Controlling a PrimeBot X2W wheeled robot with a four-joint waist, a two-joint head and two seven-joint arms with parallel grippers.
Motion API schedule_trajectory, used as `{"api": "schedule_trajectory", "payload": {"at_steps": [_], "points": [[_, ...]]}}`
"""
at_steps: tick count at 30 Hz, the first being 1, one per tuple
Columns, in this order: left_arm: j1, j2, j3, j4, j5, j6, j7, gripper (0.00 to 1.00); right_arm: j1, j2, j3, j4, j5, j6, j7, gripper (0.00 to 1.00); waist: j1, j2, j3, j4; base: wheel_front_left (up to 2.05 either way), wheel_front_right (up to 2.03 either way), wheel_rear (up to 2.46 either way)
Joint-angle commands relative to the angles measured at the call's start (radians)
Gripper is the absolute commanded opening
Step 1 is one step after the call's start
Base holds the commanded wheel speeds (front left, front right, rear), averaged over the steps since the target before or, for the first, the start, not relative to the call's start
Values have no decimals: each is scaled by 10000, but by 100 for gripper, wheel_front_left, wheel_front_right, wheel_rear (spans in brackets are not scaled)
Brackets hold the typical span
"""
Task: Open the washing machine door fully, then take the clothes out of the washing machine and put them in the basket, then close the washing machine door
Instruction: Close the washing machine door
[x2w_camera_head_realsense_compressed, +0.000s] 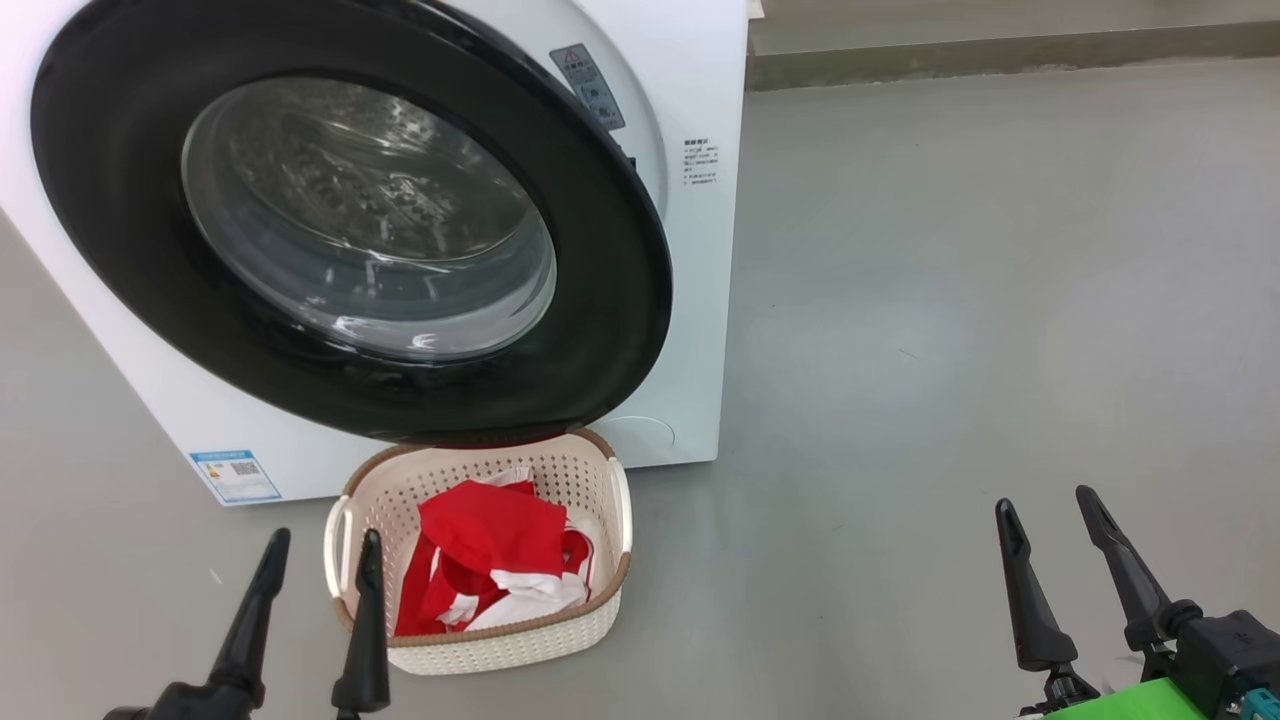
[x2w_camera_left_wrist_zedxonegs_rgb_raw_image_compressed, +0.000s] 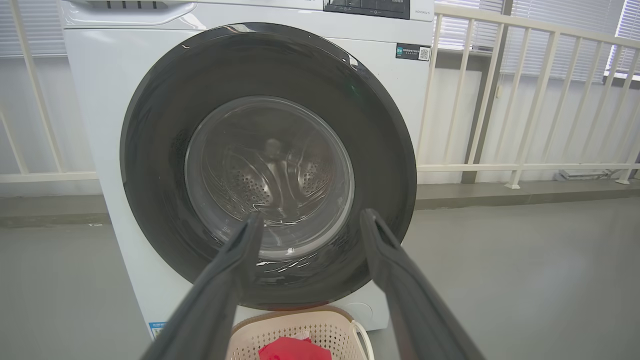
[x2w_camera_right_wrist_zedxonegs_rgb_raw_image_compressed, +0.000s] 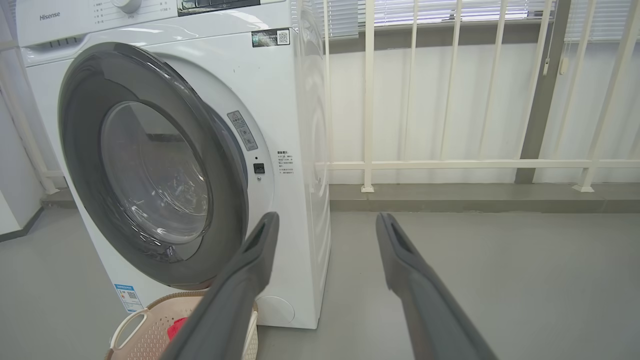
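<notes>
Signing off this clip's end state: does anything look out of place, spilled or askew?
One thing: the washing machine door stands ajar, its latch side swung off the front of the washing machine, so the latch slot shows. The clothes lie inside the basket below it; nothing has spilled.

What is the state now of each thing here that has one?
washing machine door: ajar, latch edge standing off the front.
basket: upright, partly filled.
clothes: heaped inside the basket.
left gripper: open, empty.
right gripper: open, empty.
</notes>
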Motion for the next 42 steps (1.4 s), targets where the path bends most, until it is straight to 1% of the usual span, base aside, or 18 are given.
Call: {"api": "schedule_trajectory", "payload": {"at_steps": [1,15,16,18,19,31,42], "points": [[-164,-24,448,-251,191,-114,-79,100,-130,-141,204,-224,58,62,-63,100,0,0,14,21,0,0,0],[-191,-416,788,-191,735,-631,-79,100,-115,-141,283,-188,65,62,-63,100,0,0,84,217,0,0,0],[-197,-445,797,-186,762,-663,-80,100,-110,-141,297,-174,53,62,-63,72,0,0,93,249,0,0,0],[-220,-502,799,-199,811,-734,-80,100,-113,-141,332,-171,34,62,-63,7,0,0,127,332,0,0,0],[-234,-524,797,-217,840,-769,-80,100,-114,-141,364,-157,27,62,-63,0,0,0,144,375,0,0,0],[-418,-789,633,-477,1074,-1113,-80,100,-957,-141,981,544,-235,62,-11,0,0,0,525,1208,0,0,0],[-931,-937,289,-802,1169,-1181,-80,100,-3044,-182,1674,1522,-868,62,385,0,0,0,1667,1811,0,0,0]]}}
